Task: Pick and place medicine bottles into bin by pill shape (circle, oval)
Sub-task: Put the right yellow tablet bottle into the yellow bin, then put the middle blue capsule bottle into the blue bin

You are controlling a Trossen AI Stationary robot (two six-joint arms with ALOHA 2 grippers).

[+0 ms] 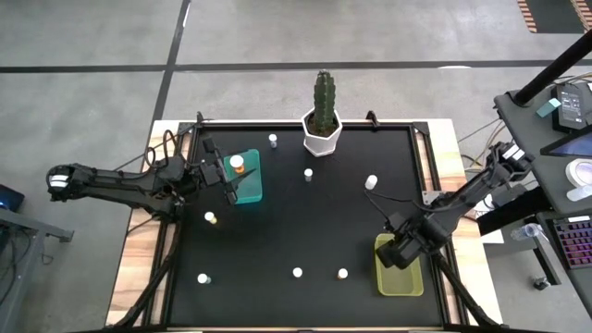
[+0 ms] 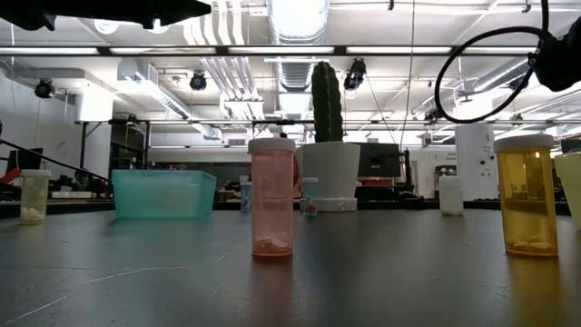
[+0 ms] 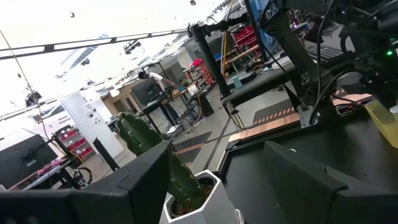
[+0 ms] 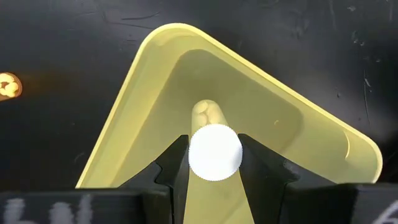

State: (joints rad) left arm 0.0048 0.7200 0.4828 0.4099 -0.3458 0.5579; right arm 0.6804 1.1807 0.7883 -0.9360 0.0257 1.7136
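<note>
My right gripper (image 1: 404,242) is shut on a small bottle with a white cap (image 4: 214,152), above the far end of the yellow bin (image 1: 400,276). My left gripper (image 1: 228,183) is open and empty, at the left side of the teal bin (image 1: 250,185). A bottle with an orange body and white cap (image 1: 238,165) stands in the teal bin's far end. Several more white-capped bottles stand on the black table, among them one (image 1: 210,218) near the teal bin and one (image 1: 342,274) left of the yellow bin. My right gripper pinches the bottle between its two fingers (image 4: 177,165) at the sides of the white cap (image 4: 214,152). The fingers come from above, pointing down. The bottle's yellowish body (image 4: 206,115) points down away from the cap, lifted clear over the yellow bin's floor (image 4: 249,112).
A cactus in a white hexagonal pot (image 1: 322,129) stands at the table's far edge, also in the left wrist view (image 3: 186,193). In the low view a pink bottle (image 2: 272,195) and a yellow bottle (image 2: 526,195) stand near. The black table (image 1: 305,222) is bare in its middle.
</note>
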